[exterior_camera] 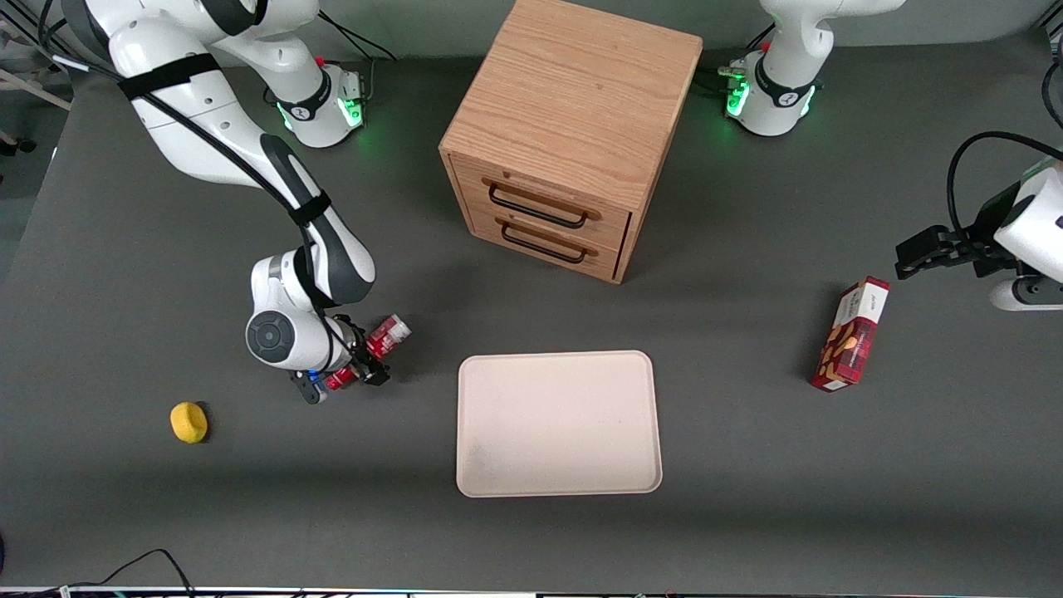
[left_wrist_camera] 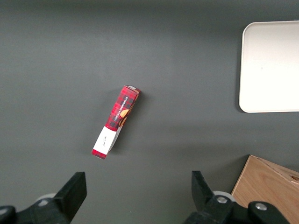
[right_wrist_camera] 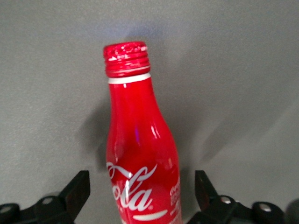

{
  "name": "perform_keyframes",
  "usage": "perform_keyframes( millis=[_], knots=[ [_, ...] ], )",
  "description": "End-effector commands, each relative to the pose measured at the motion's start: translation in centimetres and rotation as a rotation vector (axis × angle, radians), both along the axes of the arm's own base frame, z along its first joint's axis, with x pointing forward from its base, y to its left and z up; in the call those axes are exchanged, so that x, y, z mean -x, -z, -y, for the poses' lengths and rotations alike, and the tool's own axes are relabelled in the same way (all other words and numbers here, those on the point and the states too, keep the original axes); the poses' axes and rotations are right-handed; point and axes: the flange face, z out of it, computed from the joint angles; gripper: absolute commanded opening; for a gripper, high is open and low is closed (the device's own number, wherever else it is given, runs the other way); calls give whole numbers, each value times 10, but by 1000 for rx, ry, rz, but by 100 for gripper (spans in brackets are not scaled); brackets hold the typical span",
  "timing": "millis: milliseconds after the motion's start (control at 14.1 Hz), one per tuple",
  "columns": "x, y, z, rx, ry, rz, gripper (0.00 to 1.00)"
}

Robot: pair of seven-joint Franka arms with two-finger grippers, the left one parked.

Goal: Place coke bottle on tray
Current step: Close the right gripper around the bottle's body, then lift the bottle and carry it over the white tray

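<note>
The coke bottle (exterior_camera: 384,338) lies on the dark table beside the tray (exterior_camera: 558,423), toward the working arm's end. It is red with white script (right_wrist_camera: 135,189) and a red cap. My right gripper (exterior_camera: 349,376) is low over the table, straddling the bottle's lower body. In the right wrist view the gripper (right_wrist_camera: 140,189) stands open, each black finger (right_wrist_camera: 77,186) a gap away from the bottle (right_wrist_camera: 138,140). The cream tray (left_wrist_camera: 271,65) has nothing on it.
A wooden two-drawer cabinet (exterior_camera: 565,141) stands farther from the front camera than the tray. A red and white snack box (exterior_camera: 851,334) lies toward the parked arm's end. A small yellow object (exterior_camera: 188,422) sits near the working arm's end.
</note>
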Motion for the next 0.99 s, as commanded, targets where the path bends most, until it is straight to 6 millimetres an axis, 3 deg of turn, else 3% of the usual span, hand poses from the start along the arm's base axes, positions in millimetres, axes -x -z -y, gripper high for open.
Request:
perform_keyframes(
  millis=[0,71,142,426,923],
  knots=[
    [1,9,-1,16,-2,11,35],
    [1,14,0,30,-22,14,10],
    [1,16,0,34,-25,14,0],
    [-8,-7,-8,25,-42,41,0],
    [-38,-135,-40,5,-102,19,0]
  ],
)
